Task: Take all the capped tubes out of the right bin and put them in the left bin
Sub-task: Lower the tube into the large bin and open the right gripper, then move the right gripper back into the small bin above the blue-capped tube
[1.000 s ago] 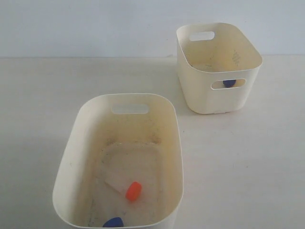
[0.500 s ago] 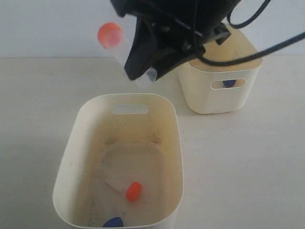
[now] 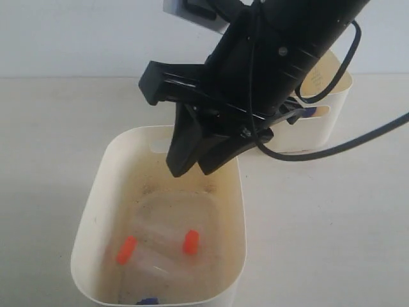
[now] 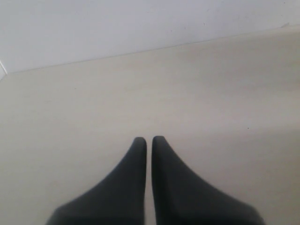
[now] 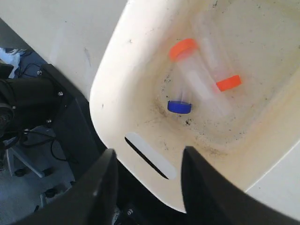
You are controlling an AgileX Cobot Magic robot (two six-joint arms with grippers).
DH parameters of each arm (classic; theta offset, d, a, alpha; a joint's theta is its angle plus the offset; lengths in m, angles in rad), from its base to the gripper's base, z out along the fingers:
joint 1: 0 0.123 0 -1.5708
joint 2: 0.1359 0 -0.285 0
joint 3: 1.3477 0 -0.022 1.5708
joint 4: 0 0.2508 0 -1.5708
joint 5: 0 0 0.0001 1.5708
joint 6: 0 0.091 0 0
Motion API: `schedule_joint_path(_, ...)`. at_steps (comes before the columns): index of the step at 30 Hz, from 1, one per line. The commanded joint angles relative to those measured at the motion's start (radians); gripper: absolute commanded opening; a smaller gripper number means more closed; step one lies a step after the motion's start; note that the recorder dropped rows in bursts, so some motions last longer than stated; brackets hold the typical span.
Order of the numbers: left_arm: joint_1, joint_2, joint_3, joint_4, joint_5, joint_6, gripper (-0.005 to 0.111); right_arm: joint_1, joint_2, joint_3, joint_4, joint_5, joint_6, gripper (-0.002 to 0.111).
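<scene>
My right gripper (image 3: pixel 192 171) (image 5: pixel 149 152) hangs open over the far end of the left bin (image 3: pixel 89 217) (image 5: pixel 112 89), with nothing between its fingers. On the bin's speckled floor lie two clear capped tubes with orange caps (image 3: pixel 190 242) (image 3: pixel 126 249) and one with a blue cap (image 3: pixel 148 300). The right wrist view shows the same orange caps (image 5: pixel 183 48) (image 5: pixel 228 83) and blue cap (image 5: pixel 179 107); one tube is blurred. My arm hides most of the right bin (image 3: pixel 323 125). My left gripper (image 4: pixel 149 139) is shut and empty over bare table.
The two bins stand on a pale table (image 3: pixel 332 224) against a white wall. The right arm's cables (image 3: pixel 345 144) loop over the table between the bins. A dark stand and floor (image 5: pixel 33 108) show past the table edge in the right wrist view.
The right arm came in carrying an orange-capped tube, moved down over the left bin and opened. That tube now lies in the left bin beside the other orange-capped one.
</scene>
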Motion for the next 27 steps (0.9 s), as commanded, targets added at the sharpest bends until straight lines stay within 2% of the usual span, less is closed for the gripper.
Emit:
schedule_joint_path(1,-0.001,0.000,-0.004,0.002,-0.006,-0.010,0.004,-0.001,-0.003,0.004,-0.051,-0.001,-0.005,0.007)
schedule_joint_path(2,-0.001,0.000,-0.004,0.002,-0.006,-0.010,0.004,-0.001,-0.003,0.004,-0.080,-0.001,-0.001,0.000)
schedule_joint_path(7,-0.001,0.000,-0.004,0.002,-0.006,-0.010,0.004,-0.001,-0.003,0.004,-0.214,-0.001,0.001,0.000)
schedule_joint_path(11,-0.001,0.000,-0.004,0.002,-0.006,-0.010,0.004,-0.001,-0.003,-0.010,-0.356,-0.052,0.081,0.000)
schedule_joint_path(16,-0.001,0.000,-0.004,0.002,-0.006,-0.010,0.004,-0.003,0.010,-0.096,-0.746,-0.066,0.320,0.000)
schedule_joint_path(18,-0.001,0.000,-0.004,0.002,-0.006,-0.010,0.004,-0.022,0.046,-0.143,-0.829,-0.016,0.337,0.000)
schedule_joint_path(22,-0.001,0.000,-0.004,0.002,-0.006,-0.010,0.004,-0.104,0.173,-0.277,-0.891,-0.001,0.334,0.000)
schedule_joint_path(27,-0.001,0.000,-0.004,0.002,-0.006,-0.010,0.004,-0.231,0.321,-0.414,-0.849,-0.001,0.328,0.000)
